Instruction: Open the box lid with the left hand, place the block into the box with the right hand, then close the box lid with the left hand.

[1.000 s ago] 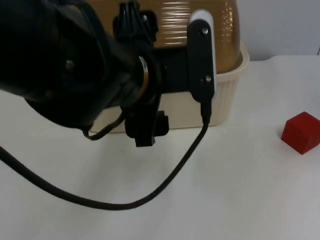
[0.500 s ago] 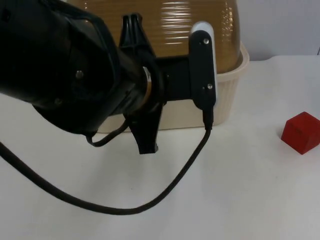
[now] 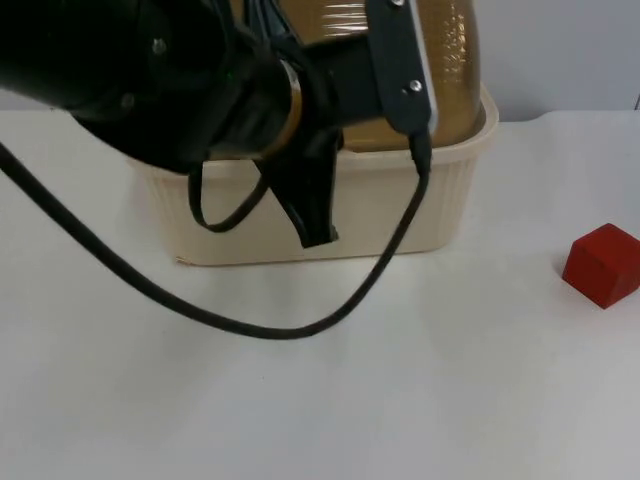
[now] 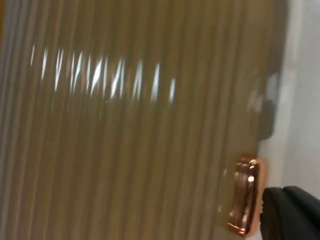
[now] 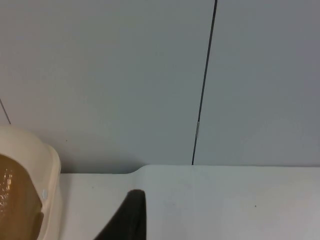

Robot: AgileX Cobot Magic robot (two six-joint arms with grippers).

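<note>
Left gripper hangs over the cream box, fingers pointing down its front wall; opening cannot be told. Left wrist view: ribbed brown lid with copper handle beside a black fingertip. Right gripper waits facing the grey partition wall; its opening cannot be told either. Red block sits on the white table, well apart from the box.

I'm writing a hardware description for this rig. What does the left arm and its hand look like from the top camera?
The left arm is bulky glossy black with a brass-coloured ring at the wrist joint. The left hand has slim, tapering matte-black fingers.
</note>
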